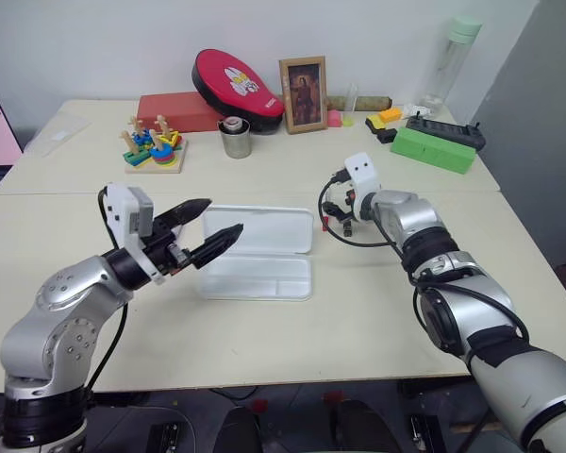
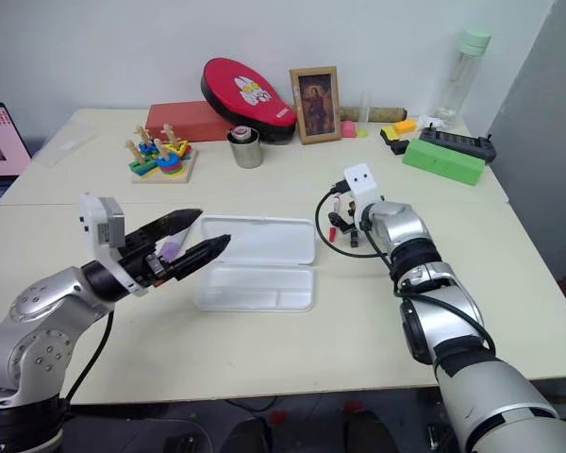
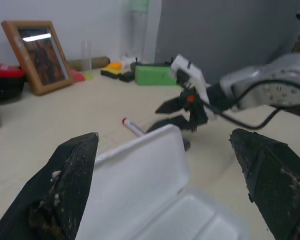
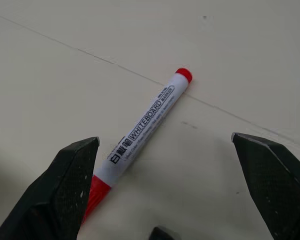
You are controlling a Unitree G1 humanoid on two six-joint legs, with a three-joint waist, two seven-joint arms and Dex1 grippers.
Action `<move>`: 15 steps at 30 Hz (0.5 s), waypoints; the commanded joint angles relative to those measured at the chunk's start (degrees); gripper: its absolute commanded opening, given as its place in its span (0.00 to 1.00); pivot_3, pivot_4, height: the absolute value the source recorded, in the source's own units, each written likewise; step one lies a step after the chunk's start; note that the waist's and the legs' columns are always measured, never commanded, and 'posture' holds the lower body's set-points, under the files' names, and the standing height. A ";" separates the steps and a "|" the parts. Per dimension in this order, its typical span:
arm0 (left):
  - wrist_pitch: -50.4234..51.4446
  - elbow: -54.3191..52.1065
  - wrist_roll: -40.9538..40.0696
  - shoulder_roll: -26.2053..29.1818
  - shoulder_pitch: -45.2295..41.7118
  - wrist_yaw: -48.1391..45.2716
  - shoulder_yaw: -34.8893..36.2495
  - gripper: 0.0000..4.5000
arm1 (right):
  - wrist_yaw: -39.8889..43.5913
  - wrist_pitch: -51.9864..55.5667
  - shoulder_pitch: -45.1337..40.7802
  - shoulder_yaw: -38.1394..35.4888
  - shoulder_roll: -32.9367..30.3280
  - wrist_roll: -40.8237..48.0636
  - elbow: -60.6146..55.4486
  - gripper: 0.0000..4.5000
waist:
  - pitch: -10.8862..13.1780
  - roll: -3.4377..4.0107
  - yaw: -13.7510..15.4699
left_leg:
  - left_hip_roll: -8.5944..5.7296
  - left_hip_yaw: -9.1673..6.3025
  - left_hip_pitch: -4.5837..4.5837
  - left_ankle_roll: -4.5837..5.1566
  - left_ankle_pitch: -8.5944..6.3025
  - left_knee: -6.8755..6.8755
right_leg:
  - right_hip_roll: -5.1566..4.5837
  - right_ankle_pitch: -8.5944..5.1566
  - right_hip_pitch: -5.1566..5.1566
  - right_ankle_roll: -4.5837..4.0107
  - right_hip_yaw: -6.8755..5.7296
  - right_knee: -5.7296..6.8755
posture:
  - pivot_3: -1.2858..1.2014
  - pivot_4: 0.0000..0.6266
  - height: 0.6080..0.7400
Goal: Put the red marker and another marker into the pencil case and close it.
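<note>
I count one pencil case (image 1: 257,253), one red marker (image 4: 140,125), one purple marker (image 2: 171,249), two grippers, one picture frame (image 1: 304,93), one metal cup (image 1: 234,138).

Your left gripper (image 1: 200,232) is held raised on a bent arm, pointing forward and to the right with its jaws spread wide, while your right gripper (image 1: 336,212) reaches forward on an extended arm, angled downward, jaws likewise wide apart.

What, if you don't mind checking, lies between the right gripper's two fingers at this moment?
The red marker lies on the bare table between the open right gripper's fingers, not gripped yet; the right wrist view shows this.
</note>
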 commanded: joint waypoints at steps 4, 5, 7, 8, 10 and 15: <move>0.43 1.73 0.25 -0.62 -4.98 3.41 -0.94 1.00 | -3.11 -4.90 -4.71 -3.03 1.88 1.11 4.20 1.00 | 0.00 0.01 -0.03 | -0.01 0.00 0.01 0.00 0.00 0.05 | -0.01 0.00 0.05 0.01 0.00 0.02 | 0.52 0.24 1.00; 0.32 2.26 0.65 -0.66 -5.65 3.93 -1.14 1.00 | -3.36 -5.13 -4.88 -3.15 2.21 1.05 4.55 1.00 | 0.00 0.01 -0.01 | -0.01 -0.01 0.01 0.00 0.00 0.05 | 0.00 0.00 0.05 0.00 -0.01 0.03 | 0.52 0.24 1.00; 0.10 3.26 1.85 -0.59 -6.68 4.70 -1.90 1.00 | -3.50 -5.38 -5.01 -3.18 3.02 0.89 5.20 1.00 | 0.00 0.01 0.01 | -0.01 -0.04 0.01 0.00 0.00 0.05 | 0.00 0.00 0.05 0.00 -0.04 0.04 | 0.52 0.24 1.00; 0.00 3.86 2.61 -0.61 -7.20 5.10 -2.34 1.00 | -3.51 -5.45 -4.99 -3.02 3.46 0.70 5.55 1.00 | 0.00 0.01 0.00 | -0.01 -0.04 0.02 0.00 0.00 0.05 | 0.00 0.00 0.05 0.00 -0.04 0.04 | 0.52 0.24 1.00; -0.14 4.80 3.60 -0.81 -8.03 5.74 -2.97 1.00 | -3.77 -5.64 -4.74 -2.52 4.20 0.12 6.11 1.00 | 0.00 0.01 -0.01 | -0.02 -0.04 0.01 0.00 0.00 0.05 | 0.00 0.00 0.05 0.00 -0.03 0.04 | 0.52 0.24 1.00; 0.71 5.56 4.11 -1.14 -9.42 6.13 -4.14 1.00 | -6.10 -5.78 -3.36 -1.84 5.00 -1.34 7.87 0.96 | 0.01 0.02 0.04 | -0.02 -0.05 0.00 0.00 0.00 0.03 | -0.01 0.00 0.05 0.00 -0.04 0.03 | 0.52 0.24 1.00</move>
